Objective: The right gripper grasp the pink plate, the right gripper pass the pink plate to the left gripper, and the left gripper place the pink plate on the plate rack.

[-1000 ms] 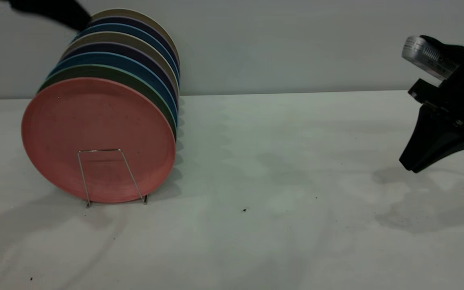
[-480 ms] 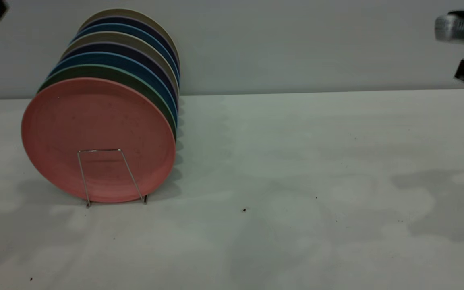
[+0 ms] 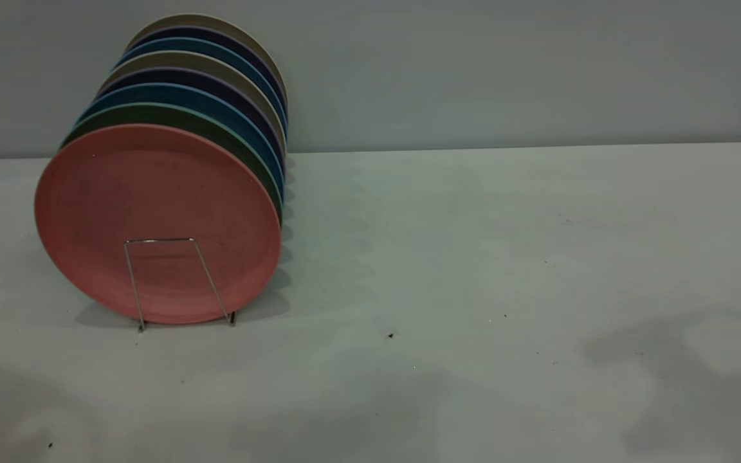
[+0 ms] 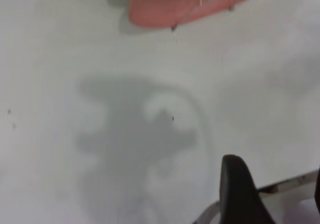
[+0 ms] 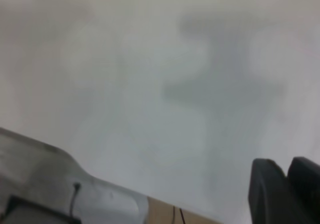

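The pink plate (image 3: 152, 218) stands upright in the front slot of the plate rack (image 3: 177, 276), at the table's left. It leans against a green plate (image 3: 229, 138) behind it. Its lower edge also shows in the left wrist view (image 4: 190, 3). Neither gripper shows in the exterior view. In the left wrist view the left gripper (image 4: 277, 176) hangs above bare table, well away from the plate, its fingers wide apart and empty. In the right wrist view the right gripper (image 5: 287, 166) is above bare table with its fingers together and nothing between them.
Behind the green plate the rack holds several more plates, blue, purple and beige (image 3: 216, 71). The white table (image 3: 473, 257) bears small dark specks. The right wrist view shows the table's edge with a grey fitting (image 5: 60, 184) beyond it.
The right gripper has risen and gone out of the exterior view at the right. The left arm has gone out at the upper left. The plates have not moved.
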Motion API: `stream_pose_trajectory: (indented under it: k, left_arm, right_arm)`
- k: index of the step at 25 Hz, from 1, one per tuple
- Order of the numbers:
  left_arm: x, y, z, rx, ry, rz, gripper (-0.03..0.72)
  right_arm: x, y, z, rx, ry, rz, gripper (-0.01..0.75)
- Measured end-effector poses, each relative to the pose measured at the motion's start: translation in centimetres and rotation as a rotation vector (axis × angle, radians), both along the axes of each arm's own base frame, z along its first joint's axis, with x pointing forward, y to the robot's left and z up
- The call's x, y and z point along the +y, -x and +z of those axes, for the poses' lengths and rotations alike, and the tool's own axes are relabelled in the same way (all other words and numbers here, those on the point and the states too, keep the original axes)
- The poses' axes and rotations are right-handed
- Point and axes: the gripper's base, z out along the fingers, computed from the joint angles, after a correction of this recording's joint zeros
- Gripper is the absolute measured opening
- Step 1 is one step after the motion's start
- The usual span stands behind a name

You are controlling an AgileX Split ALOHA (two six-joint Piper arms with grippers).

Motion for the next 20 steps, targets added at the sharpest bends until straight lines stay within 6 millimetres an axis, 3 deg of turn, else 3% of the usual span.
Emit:
stream_pose_trajectory:
  k: [5, 9, 13, 20]
  left_arm:
    - [0.1, 4.6, 0.2, -0.074, -0.002, 0.0, 0.391]
    - [0.5, 8.0, 0.7, -0.141, -0.016, 0.038, 0.391]
    - [1.1, 11.4, 0.8, -0.185, -0.052, 0.089, 0.391]
    - [1.3, 16.5, -1.4, -0.238, -0.055, 0.114, 0.391]
  right_arm:
    - [-0.7, 4.8, 4.7, -0.158, -0.082, 0.014, 0.2]
    - [-1.4, 8.3, 6.4, -0.239, -0.13, 0.02, 0.333]
    - [-2.0, 12.0, 5.2, -0.24, -0.172, 0.027, 0.424]
    - [-3.7, 17.8, 0.1, -0.232, -0.137, 0.055, 0.443]
